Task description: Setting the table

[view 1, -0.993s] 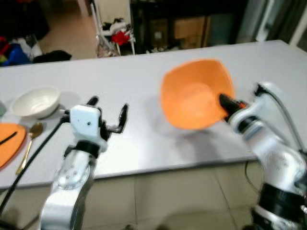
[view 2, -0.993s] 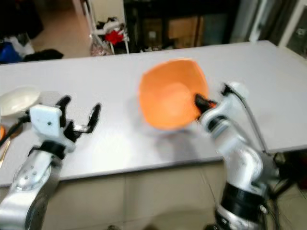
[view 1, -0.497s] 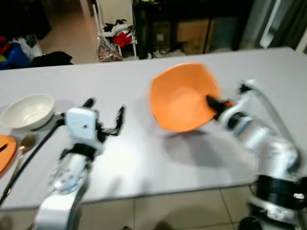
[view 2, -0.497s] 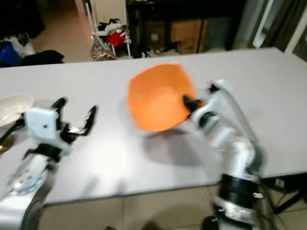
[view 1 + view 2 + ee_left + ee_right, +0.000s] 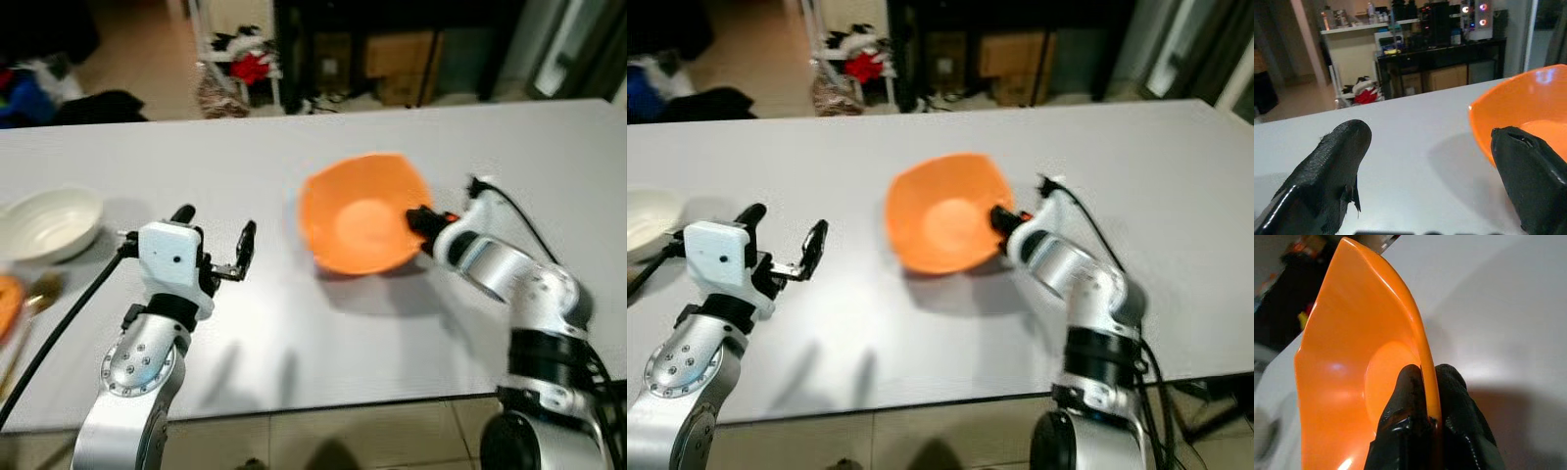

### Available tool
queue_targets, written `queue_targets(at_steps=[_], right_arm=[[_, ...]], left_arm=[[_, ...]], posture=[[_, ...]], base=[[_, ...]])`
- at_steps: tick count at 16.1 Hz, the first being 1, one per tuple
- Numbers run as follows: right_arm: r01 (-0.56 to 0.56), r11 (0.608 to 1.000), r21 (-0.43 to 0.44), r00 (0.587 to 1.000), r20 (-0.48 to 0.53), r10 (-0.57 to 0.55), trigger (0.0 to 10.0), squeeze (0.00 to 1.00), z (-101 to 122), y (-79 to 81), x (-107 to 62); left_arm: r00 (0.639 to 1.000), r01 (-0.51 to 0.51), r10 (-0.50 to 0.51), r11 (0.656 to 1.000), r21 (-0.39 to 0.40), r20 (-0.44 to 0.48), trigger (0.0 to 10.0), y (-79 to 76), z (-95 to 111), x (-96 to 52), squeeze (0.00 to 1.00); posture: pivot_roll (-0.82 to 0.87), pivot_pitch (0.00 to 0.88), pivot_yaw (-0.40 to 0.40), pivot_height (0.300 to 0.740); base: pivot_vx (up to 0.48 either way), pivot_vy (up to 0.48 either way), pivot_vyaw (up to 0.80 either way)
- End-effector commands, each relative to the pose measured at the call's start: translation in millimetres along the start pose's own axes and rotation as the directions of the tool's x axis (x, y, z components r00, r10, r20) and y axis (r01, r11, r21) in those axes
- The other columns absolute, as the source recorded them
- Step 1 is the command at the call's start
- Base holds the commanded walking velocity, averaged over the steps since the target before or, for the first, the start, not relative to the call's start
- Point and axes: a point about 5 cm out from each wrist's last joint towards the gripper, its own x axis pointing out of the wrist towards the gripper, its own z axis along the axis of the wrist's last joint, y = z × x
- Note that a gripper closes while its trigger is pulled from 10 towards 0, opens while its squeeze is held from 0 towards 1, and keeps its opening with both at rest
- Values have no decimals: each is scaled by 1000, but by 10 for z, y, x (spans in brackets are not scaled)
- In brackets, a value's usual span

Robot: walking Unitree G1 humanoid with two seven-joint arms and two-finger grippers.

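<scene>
Orange bowl (image 5: 358, 225) rim pinched between right gripper (image 5: 1422, 387) fingers; left gripper (image 5: 214, 240) spread.

Lived-in home, dining area. Long pale grey table (image 5: 294, 323) set with an orange bowl (image 5: 361, 225) and a white bowl (image 5: 47, 223), tiled floor below the near edge. Behind the table: a white rack (image 5: 230, 69) heaped with clothes, dark low cabinet (image 5: 392, 59) with cardboard boxes, hallway to the back. Left wrist view adds a shelf with bottles (image 5: 1347, 17) and electronics with lit LEDs (image 5: 1472, 9).
</scene>
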Motion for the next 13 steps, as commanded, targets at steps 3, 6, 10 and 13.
queue_targets(at_steps=[3,6,10,13], right_arm=[[47,993,106,995,86,-57,10000,0,255,-141,100],[94,972,215,985,124,-122,10000,0,418,-286,194],[132,954,269,974,142,-175,10000,0,497,-390,263],[154,948,279,967,156,-203,10000,0,537,-417,300]], left_arm=[[966,252,-255,966,-50,-52,10000,-272,-20,1,0],[925,366,-370,928,-64,-81,10000,-402,-39,-36,0],[904,411,-415,910,-59,-105,10000,-410,-30,-74,0],[897,423,-427,904,-62,-113,10000,-399,-9,-99,0]], posture=[[-82,0,65,740],[-78,0,79,740],[-53,0,91,740],[-44,9,94,740]], base=[[0,0,0],[0,0,0],[0,0,0],[0,0,0]])
